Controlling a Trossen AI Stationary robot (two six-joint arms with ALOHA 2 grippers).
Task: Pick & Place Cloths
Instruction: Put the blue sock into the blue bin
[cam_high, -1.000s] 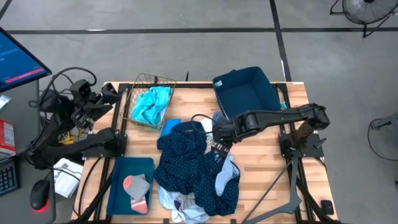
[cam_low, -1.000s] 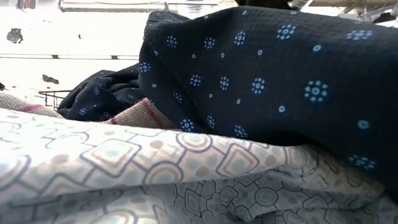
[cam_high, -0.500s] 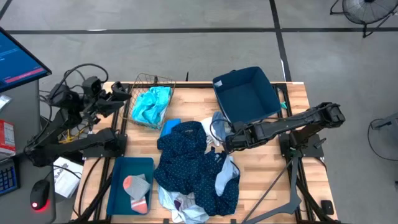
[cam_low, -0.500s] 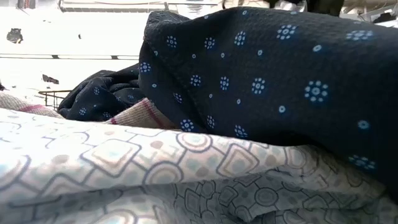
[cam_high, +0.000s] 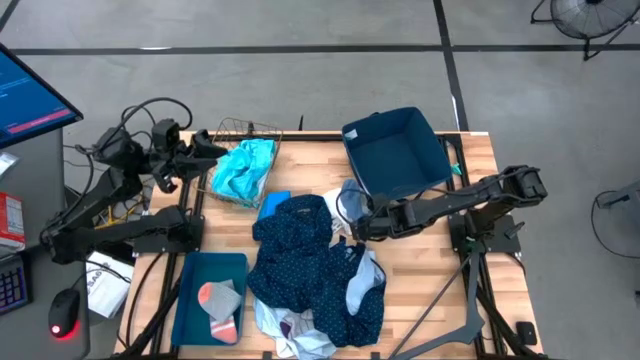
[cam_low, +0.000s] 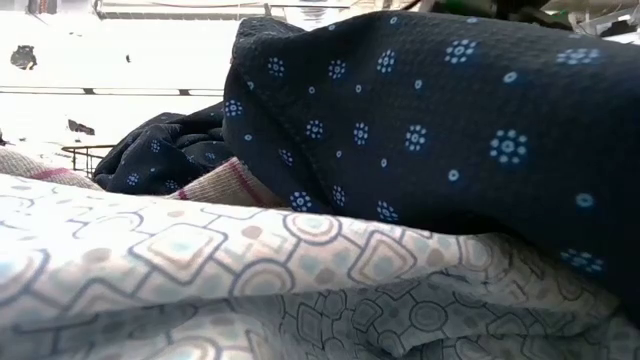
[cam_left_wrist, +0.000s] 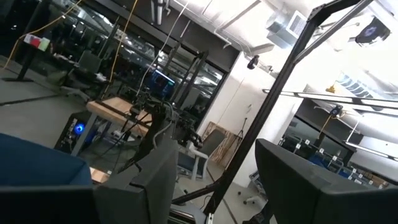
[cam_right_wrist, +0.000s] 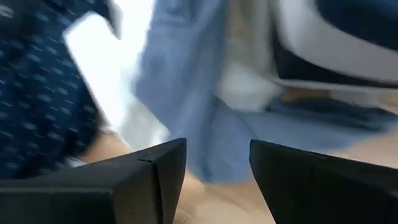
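A heap of cloths lies mid-table: a navy white-dotted cloth (cam_high: 300, 262) on top, a bright blue one (cam_high: 272, 205) at its far edge, a pale blue-grey one (cam_high: 366, 284), and a white patterned one (cam_high: 300, 338) at the near edge. A turquoise cloth (cam_high: 240, 168) fills a wire basket (cam_high: 248, 128). Socks (cam_high: 220, 300) lie on the teal tray (cam_high: 200, 268). My right gripper (cam_high: 362, 228) (cam_right_wrist: 217, 155) is open, tilted down just over a pale blue cloth (cam_right_wrist: 186, 93) beside the navy bin (cam_high: 395, 150). My left gripper (cam_high: 218, 150) (cam_left_wrist: 214, 155) is open and raised by the basket, holding nothing.
The navy bin stands open at the far right of the table. The teal tray lies at the near left. In the low view the navy dotted cloth (cam_low: 420, 130) and the patterned cloth (cam_low: 250, 290) block the view. Bare wood (cam_high: 430, 280) shows at the near right.
My right gripper has sunk toward the table by the heap's right side, rolling and tipping further downward as the arm's elbow dropped. My left gripper has moved toward the table's right, up to the wire basket. Neither has opened or shut, and the cloths lie as before.
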